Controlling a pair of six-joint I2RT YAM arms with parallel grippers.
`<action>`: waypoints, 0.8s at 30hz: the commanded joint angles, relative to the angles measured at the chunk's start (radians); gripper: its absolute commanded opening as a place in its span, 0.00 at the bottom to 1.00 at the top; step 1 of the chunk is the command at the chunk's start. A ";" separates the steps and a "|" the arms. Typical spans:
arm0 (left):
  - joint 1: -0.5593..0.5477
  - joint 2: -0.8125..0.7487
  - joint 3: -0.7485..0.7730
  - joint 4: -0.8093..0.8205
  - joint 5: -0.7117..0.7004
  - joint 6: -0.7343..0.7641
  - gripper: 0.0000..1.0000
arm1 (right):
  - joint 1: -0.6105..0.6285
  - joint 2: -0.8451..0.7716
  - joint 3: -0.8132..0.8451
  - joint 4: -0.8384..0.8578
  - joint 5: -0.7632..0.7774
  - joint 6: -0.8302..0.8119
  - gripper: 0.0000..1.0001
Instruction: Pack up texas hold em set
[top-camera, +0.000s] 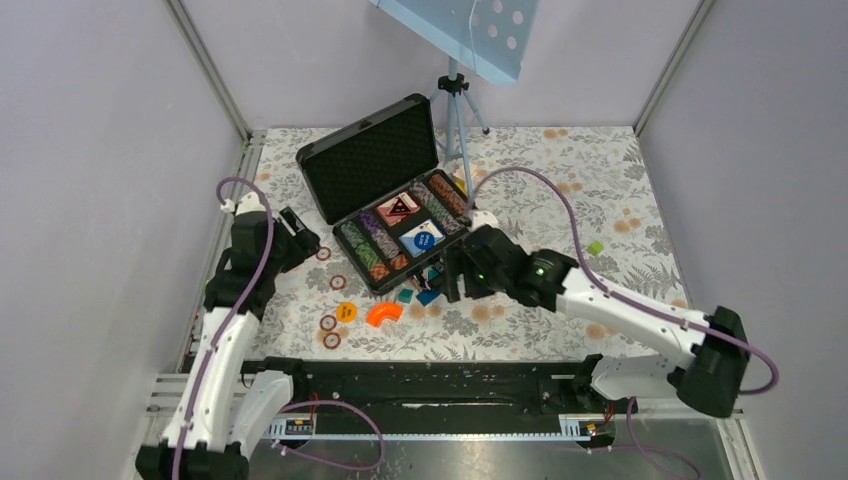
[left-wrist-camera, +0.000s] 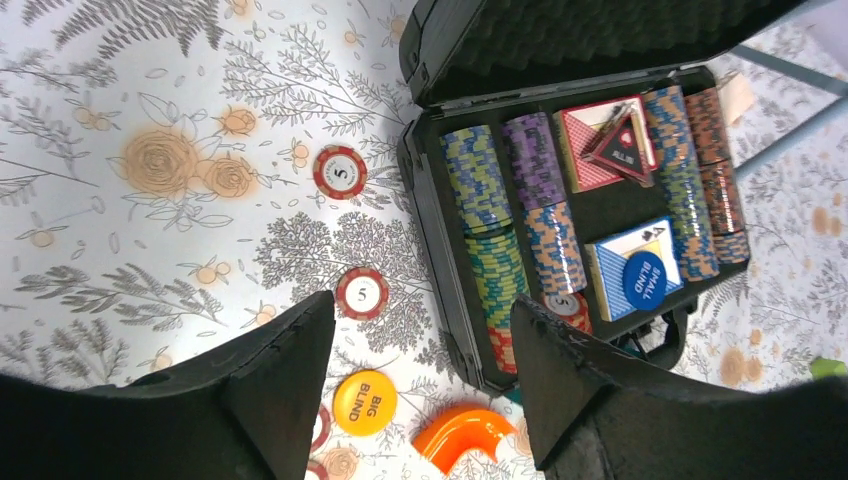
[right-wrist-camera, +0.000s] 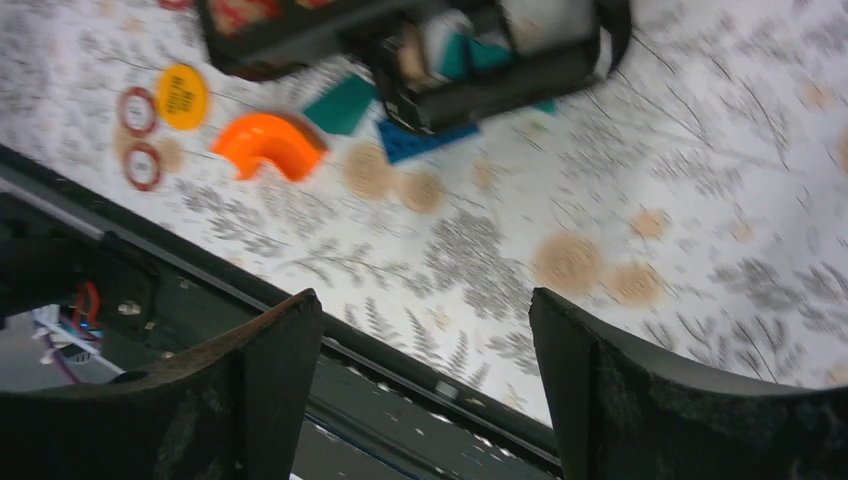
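The black briefcase lies open at the table's middle, lid up, with rows of striped poker chips, a red deck and a blue deck inside. Loose red chips and a yellow "big blind" chip lie to its left front. My left gripper is open and empty left of the case; its view shows the case, two red chips and the yellow chip below. My right gripper is open and empty at the case's front handle.
An orange curved piece and small teal and blue blocks lie in front of the case. A tripod with a blue perforated panel stands behind. A small green piece lies right. The black front rail borders the table.
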 joint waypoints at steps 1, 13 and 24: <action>0.013 -0.156 0.043 -0.140 -0.016 0.071 0.65 | 0.086 0.167 0.212 0.013 -0.004 -0.051 0.83; 0.031 -0.294 0.033 -0.187 -0.184 0.145 0.75 | 0.306 0.827 0.917 -0.110 -0.131 -0.114 0.83; 0.038 -0.332 0.008 -0.184 -0.270 0.138 0.77 | 0.320 1.133 1.176 -0.162 -0.165 -0.231 0.79</action>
